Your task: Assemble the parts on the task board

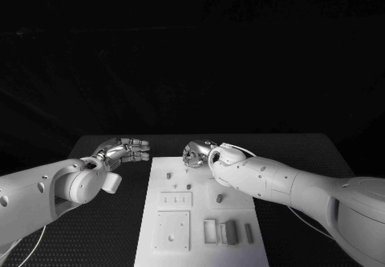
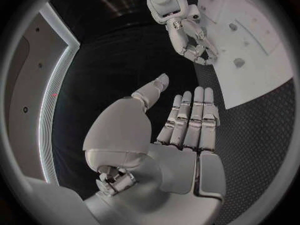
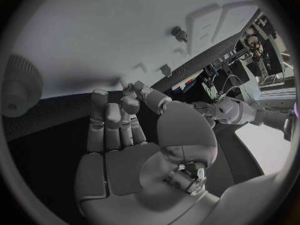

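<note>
— Fingers on the left hand point(image 2: 181, 130)?
— Straight, spread, holding nothing; it hovers over the black table point(image 1: 96, 222), just beside the task board point(image 1: 201, 245) and off its far left corner.
— Right hand point(image 1: 196, 153)?
— Fingers curled in at the board's far edge; whether they pinch anything, cannot tell.
— Parts?
— Small grey pegs point(image 1: 188, 186) stand mid-board; flat pieces point(image 1: 231, 232) lie nearer the robot.

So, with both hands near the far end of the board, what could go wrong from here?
1. The right hand hangs curled at the far edge of the task board; lowering it like this could knock the small parts nearby.
2. The left hand, fingers straight and empty, is beside the board; sweeping inward might push it.
</note>
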Controlling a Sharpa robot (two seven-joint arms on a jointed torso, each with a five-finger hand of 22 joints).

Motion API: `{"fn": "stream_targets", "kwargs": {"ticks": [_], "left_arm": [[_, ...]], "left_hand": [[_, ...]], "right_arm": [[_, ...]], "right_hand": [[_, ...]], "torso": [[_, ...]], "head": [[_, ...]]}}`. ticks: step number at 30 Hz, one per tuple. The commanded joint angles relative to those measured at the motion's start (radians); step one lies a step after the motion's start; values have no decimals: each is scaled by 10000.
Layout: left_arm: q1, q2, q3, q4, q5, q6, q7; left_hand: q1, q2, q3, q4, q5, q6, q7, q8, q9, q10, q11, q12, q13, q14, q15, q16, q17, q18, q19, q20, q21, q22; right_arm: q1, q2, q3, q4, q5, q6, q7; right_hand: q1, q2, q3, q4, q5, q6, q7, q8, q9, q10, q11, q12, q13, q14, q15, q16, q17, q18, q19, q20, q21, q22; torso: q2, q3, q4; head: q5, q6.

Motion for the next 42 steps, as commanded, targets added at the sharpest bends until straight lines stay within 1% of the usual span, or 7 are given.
{"fn": "stream_targets", "kwargs": {"ticks": [1,30,34,37,39,41,42], "left_arm": [[2,11,6,7,-9,166,64],[-5,-20,6,-4,-9,160,61],[-5,-14,6,-1,-9,166,61],[-5,-19,6,-6,-9,162,61],[-5,-35,6,-20,-9,149,67],[-5,-54,6,-30,-9,140,70],[-5,-77,6,-30,-9,128,75]], "left_hand": [[-83,11,-45,-9,-59,-9,22,-61,-10,16,17,-62,-13,39,8,-58,10,-36,63,25,-46,-9],[-84,10,-46,-11,-59,-11,27,-65,-13,9,19,-60,-12,40,9,-68,16,-33,68,27,-58,-6],[-84,9,-46,-11,-59,-11,28,-66,-13,8,20,-60,-13,41,9,-70,17,-32,69,27,-60,-6],[-83,8,-46,-12,-59,-12,28,-67,-13,7,20,-60,-13,41,9,-70,17,-32,69,27,-61,-6],[-84,9,-46,-11,-59,-12,28,-67,-13,7,20,-60,-12,41,10,-71,18,-32,69,27,-61,-5],[-83,9,-46,-11,-59,-12,28,-67,-14,7,20,-60,-13,42,10,-71,18,-32,70,27,-62,-5],[-83,8,-46,-12,-59,-12,28,-67,-14,6,20,-60,-12,42,10,-72,19,-32,70,27,-63,-5]], "right_arm": [[-9,-30,-3,52,-35,134,-21],[-34,-180,-4,183,-37,192,-42],[-39,-176,-4,197,-37,-11,-24],[-42,-214,-4,261,-24,-220,-22],[-41,-291,-3,353,-2,-382,-13],[-38,-383,-2,469,33,-511,8],[-35,-477,-1,601,97,-595,42]], "right_hand": [[-27,-113,28,22,-11,-66,2,-39,-13,-125,64,-62,-14,-74,27,-48,-16,143,-80,5,-60,121],[-22,-113,27,30,-11,-45,8,-28,-11,-140,73,-51,-9,-91,41,-37,-15,143,-88,16,-63,125],[-25,-125,22,28,-11,-42,8,-27,-11,-140,73,-48,-8,-93,41,-34,-15,143,-89,18,-62,127],[-10,-290,-7,-22,-12,-160,34,-92,-43,-174,95,-49,-6,-122,55,-33,-16,143,-113,24,-68,133],[16,-513,-56,-46,-12,-421,103,-235,-111,-218,160,-48,-2,-153,113,-30,-17,143,-134,31,-73,138],[-1,-671,-127,-51,-13,-523,140,-289,-136,-241,197,-42,2,-167,147,-24,-17,143,-142,40,-71,143],[-105,-817,-288,-57,-11,-626,175,-342,-158,-254,231,-30,9,-172,178,-12,-13,142,-141,53,-57,154]], "torso": [[2,-1,5],[2,2,1],[8,0,-5],[5,-1,-3],[4,-2,-5],[1,-4,-9],[0,-5,-17]], "head": [[-3,1],[-13,-31],[-9,-28],[-16,-12],[-18,-3],[-24,30],[-26,43]]}}
